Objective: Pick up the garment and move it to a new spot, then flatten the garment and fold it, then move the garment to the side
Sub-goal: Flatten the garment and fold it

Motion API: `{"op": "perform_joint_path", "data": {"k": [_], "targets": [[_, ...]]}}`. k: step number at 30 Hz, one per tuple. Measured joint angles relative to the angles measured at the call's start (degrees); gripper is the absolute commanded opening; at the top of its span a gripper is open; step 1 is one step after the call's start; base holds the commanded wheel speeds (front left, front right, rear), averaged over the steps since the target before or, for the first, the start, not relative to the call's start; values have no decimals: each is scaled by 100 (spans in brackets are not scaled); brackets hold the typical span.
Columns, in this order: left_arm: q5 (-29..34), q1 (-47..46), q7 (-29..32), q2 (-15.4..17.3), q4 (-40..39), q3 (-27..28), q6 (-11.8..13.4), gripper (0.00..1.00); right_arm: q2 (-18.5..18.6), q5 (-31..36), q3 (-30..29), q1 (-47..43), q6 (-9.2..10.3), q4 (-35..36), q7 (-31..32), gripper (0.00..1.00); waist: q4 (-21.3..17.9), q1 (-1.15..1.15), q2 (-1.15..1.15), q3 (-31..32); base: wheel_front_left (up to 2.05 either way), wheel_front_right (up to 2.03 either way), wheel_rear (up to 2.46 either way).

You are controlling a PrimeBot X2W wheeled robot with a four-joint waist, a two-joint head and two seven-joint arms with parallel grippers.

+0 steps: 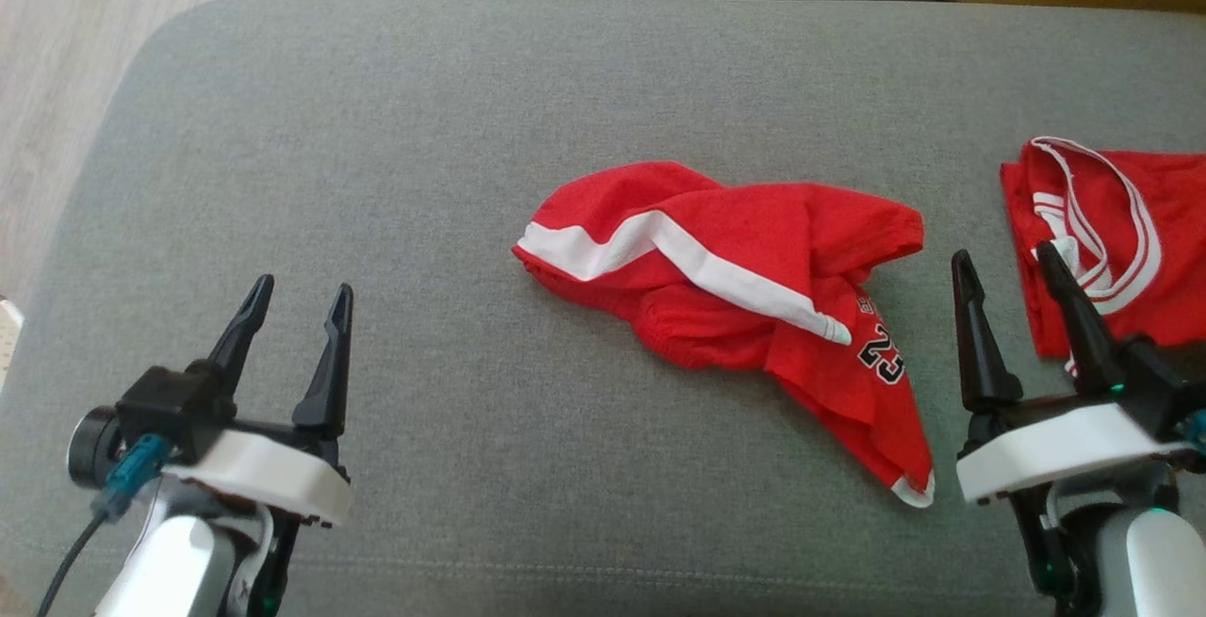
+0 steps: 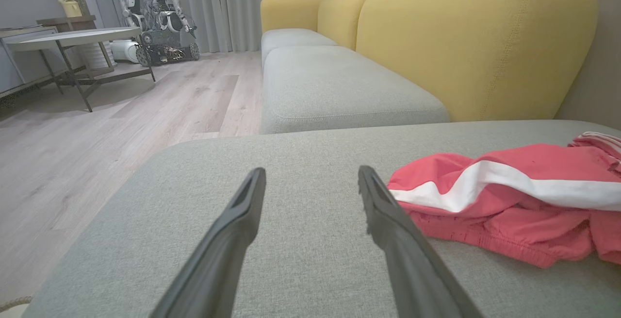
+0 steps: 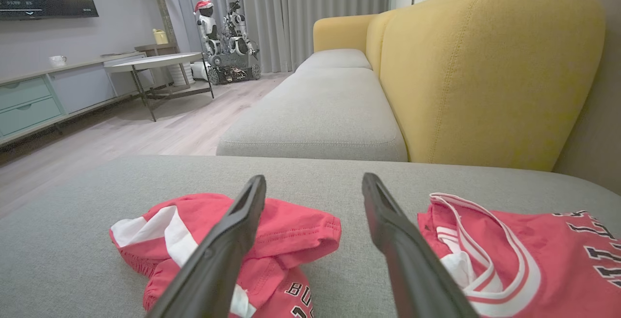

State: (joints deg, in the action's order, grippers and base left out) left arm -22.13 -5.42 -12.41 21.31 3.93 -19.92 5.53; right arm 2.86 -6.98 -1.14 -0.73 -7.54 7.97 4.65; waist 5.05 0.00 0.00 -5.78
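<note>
- Red shorts lie crumpled near the middle of the grey seat cushion, a little toward its right edge, with the white side stripe twisted across the top and the leg printed "23" trailing toward the near edge
- A red jersey lies at the cushion's right edge, apart from the shorts; I take the shorts as the garment in hand, though the task sentence does not settle which
- The left jaws stand released and empty over the near-left part of the cushion, well apart from the shorts
- The right jaws also stand released and empty, near the cushion's near-right corner, between the shorts and the jersey and partly over the jersey's near edge in the head view
- Risk: with the right jaws so close to both pieces, a reach that drifts right could catch the jersey's white-trimmed armhole instead of the shorts
- Risk: the shorts are doubled over themselves, so a pinch on the top fold may lift only one layer and leave the rest dragging in a tighter bundle
- Risk: the waistband and hems are partly hidden, so a grasp at a poorly chosen point would make flattening harder
- Risk: soft fabric pulled across the cushion may snag and bunch rather than slide
</note>
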Motion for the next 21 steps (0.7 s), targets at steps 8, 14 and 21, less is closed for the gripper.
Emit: {"op": "perform_joint_path", "data": {"k": [8, 14, 21], "targets": [[-22, 1, 29, 34, -54, -2, 1, 100, -14, -43, -5, 1, 0, 64, 43, 100, -18, 0, 0, -35, 0, 0, 0], [-146, -90, 222, 30, -14, -100, -79, 100, -15, -120, -4, 4, 0, 77, 42, 100, -23, 0, 0, -121, 0, 0, 0], [-170, -982, 392, -191, 185, -417, -404, 100, -18, -120, 56, 56, 0, 202, 42, 100, -92, 0, 0, -368, 0, 0, 0]]}}
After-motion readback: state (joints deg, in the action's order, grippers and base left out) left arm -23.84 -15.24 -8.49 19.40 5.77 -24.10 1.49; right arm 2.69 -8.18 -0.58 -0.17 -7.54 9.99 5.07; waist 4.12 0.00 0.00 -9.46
